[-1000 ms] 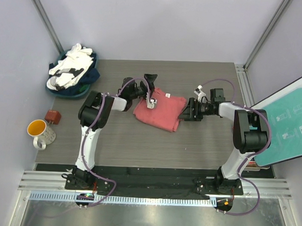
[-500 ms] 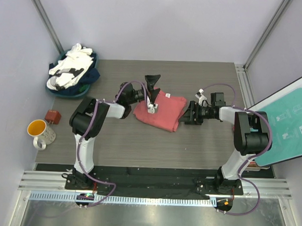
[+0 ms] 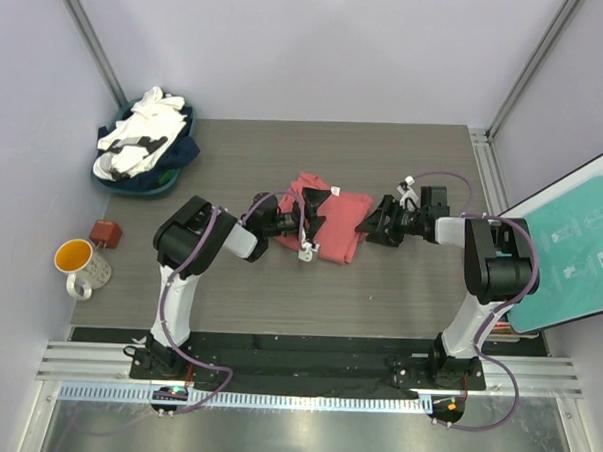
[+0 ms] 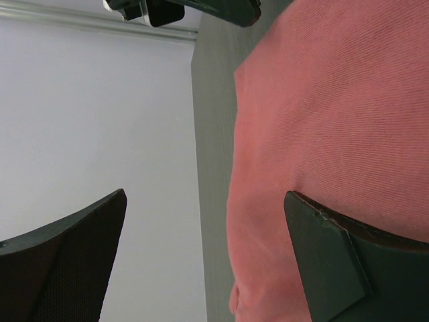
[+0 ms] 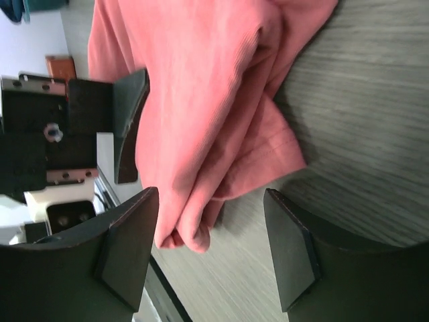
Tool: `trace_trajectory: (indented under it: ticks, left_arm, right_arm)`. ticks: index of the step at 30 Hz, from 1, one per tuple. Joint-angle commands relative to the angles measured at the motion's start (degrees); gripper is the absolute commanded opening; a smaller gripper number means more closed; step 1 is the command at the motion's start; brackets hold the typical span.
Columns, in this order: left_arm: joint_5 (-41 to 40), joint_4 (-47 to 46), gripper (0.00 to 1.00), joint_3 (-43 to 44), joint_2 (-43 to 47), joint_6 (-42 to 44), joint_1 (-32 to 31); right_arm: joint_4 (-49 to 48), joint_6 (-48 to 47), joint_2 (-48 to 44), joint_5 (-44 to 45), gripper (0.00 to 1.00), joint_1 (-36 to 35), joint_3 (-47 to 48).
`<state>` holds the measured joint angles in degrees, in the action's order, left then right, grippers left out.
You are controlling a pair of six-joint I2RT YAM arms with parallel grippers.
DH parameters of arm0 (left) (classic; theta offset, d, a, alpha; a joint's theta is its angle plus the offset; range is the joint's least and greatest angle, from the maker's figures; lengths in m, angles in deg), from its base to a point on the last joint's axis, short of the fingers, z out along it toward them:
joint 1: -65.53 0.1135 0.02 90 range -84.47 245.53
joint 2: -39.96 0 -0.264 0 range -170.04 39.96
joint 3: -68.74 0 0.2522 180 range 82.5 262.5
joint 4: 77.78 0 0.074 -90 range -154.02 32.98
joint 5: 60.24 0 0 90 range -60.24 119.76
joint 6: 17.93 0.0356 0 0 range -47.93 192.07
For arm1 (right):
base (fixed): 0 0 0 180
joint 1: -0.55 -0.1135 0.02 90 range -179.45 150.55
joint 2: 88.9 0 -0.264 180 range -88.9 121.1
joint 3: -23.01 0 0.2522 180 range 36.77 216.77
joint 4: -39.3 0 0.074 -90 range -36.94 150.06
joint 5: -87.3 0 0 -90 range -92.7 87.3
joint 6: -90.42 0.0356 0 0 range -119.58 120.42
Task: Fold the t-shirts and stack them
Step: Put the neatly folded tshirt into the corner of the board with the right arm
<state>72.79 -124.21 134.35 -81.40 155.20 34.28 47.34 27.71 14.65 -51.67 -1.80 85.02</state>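
Note:
A coral-red t-shirt [image 3: 340,214] lies folded mid-table. My left gripper [image 3: 317,213] is low over its middle, jaws open; in the left wrist view [image 4: 204,201] one finger [image 4: 348,261] rests against the red cloth [image 4: 335,100] and the other stands clear. My right gripper [image 3: 375,221] is at the shirt's right edge, jaws open. In the right wrist view [image 5: 211,201] the folded hem of the shirt [image 5: 201,121] hangs between the open fingers, gripped by neither. White and dark navy t-shirts [image 3: 143,139] are heaped at the far left.
The heap sits in a blue basket [image 3: 173,180] at the table's back left corner. An orange-lined mug [image 3: 80,263] and a small brown block [image 3: 106,234] stand off the left edge. A teal board [image 3: 581,248] leans at the right.
My left gripper has moved across the shirt to over its middle, and the shirt's left side has bunched inward. My right gripper has shifted slightly at the right edge.

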Motion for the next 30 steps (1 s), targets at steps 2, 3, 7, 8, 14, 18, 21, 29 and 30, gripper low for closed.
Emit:
trace_trajectory:
  ticks: [2, 3, 7, 8, 14, 18, 21, 29, 30]
  left_arm:
    - [-2.24, -6.17, 1.0, 0.44, -1.86, 0.45, -1.45]
    - [-2.51, -6.44, 1.0, 0.44, -2.12, 0.19, -1.71]
    - [-4.09, -7.32, 1.0, 2.19, -4.14, 0.19, -2.68]
    - [-5.13, -7.58, 1.0, 2.63, -4.41, 0.01, -2.86]
    - [-8.13, -8.9, 1.0, 5.1, -6.17, -2.09, -3.56]
    - [-8.57, -10.12, 1.0, 4.31, -5.99, -2.27, -3.74]
    - [-9.27, -11.27, 1.0, 3.52, -5.64, -2.27, -3.65]
    - [-14.54, -14.87, 1.0, 3.25, -3.54, -4.73, -3.56]
    - [-15.33, -14.96, 1.0, 3.25, -3.01, -5.08, -3.47]
  right_arm:
    - [-5.8, 5.84, 1.57, 3.09, 0.69, -2.13, 0.97]
    - [-6.06, 6.63, 2.27, 3.35, 0.68, -3.0, 1.23]
    - [-7.73, 8.3, 3.94, 5.46, 0.68, -5.82, 3.08]
    - [-8.17, 8.83, 4.38, 5.81, 0.68, -6.87, 3.25]
    - [-9.14, 9.8, 7.63, 7.84, 0.66, -9.08, 6.94]
    - [-8.35, 9.71, 9.65, 9.68, 0.5, -9.51, 8.96]
    - [-7.3, 9.01, 9.83, 11.0, 0.24, -9.6, 9.93]
    - [2.34, -2.39, 9.74, 14.25, 0.01, -8.46, 16.77]
    - [4.12, -4.42, 9.74, 15.3, 0.01, -8.2, 18.09]
